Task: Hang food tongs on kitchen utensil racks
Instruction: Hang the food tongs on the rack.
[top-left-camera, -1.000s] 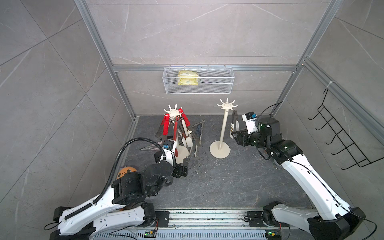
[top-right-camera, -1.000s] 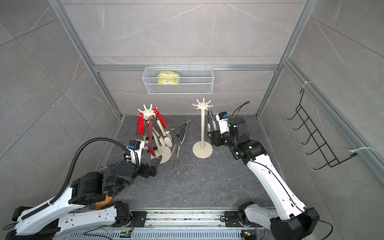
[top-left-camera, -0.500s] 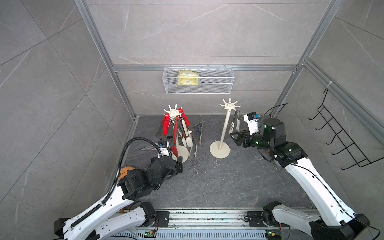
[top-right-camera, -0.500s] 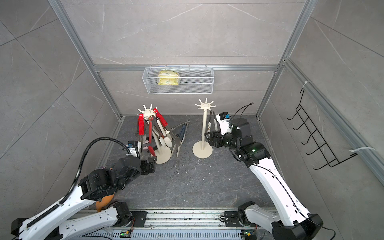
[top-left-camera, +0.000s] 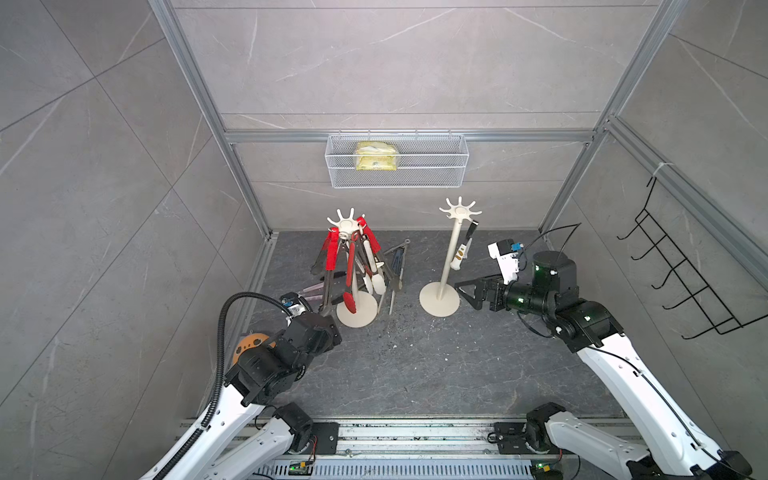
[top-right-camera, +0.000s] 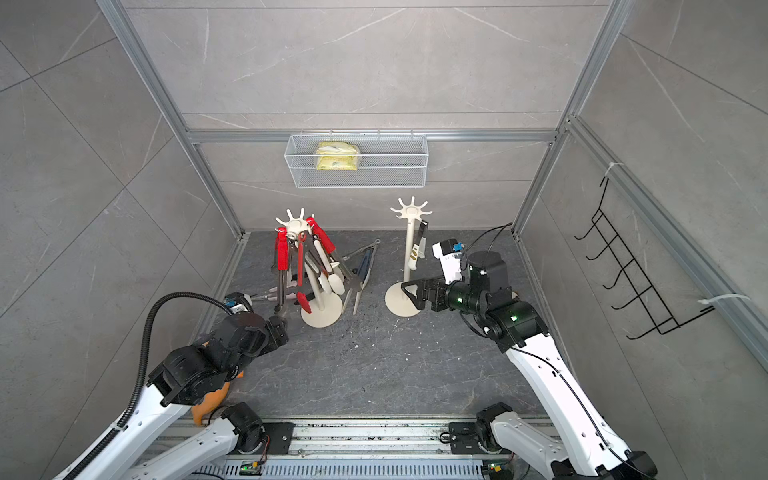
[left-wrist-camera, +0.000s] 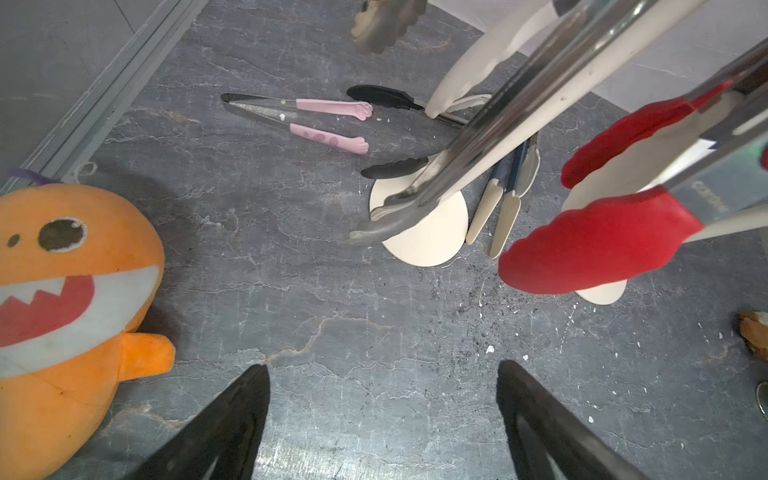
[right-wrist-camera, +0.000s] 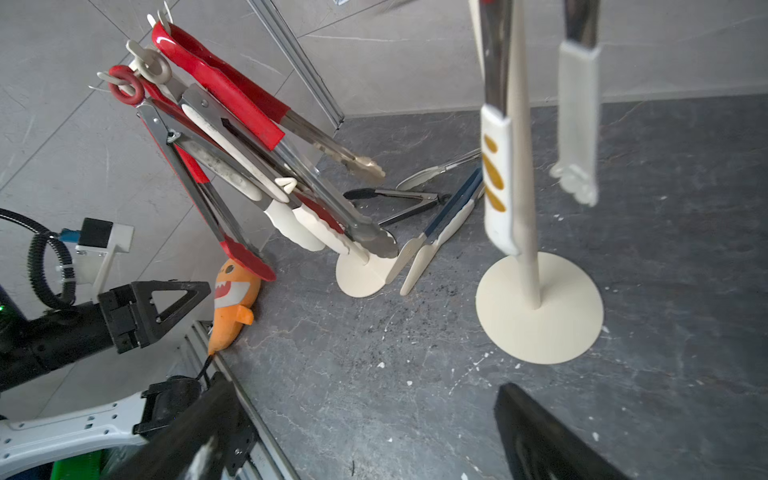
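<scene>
Your left gripper (left-wrist-camera: 382, 365) is hovering well above the floor (top-left-camera: 415, 365) beside the left rack (top-left-camera: 363, 316), jaws spread wide and holding nothing. Your right gripper (right-wrist-camera: 365, 385) is gaping just as wide, empty, beside the right rack (top-left-camera: 439, 300). Most food tongs (top-left-camera: 332, 255) are hanging bunched from the left rack, one cream pair (top-left-camera: 460, 254) is hanging on the right rack, and a pink-tipped pair (left-wrist-camera: 320, 120) is lying on the floor near the left rack's base.
</scene>
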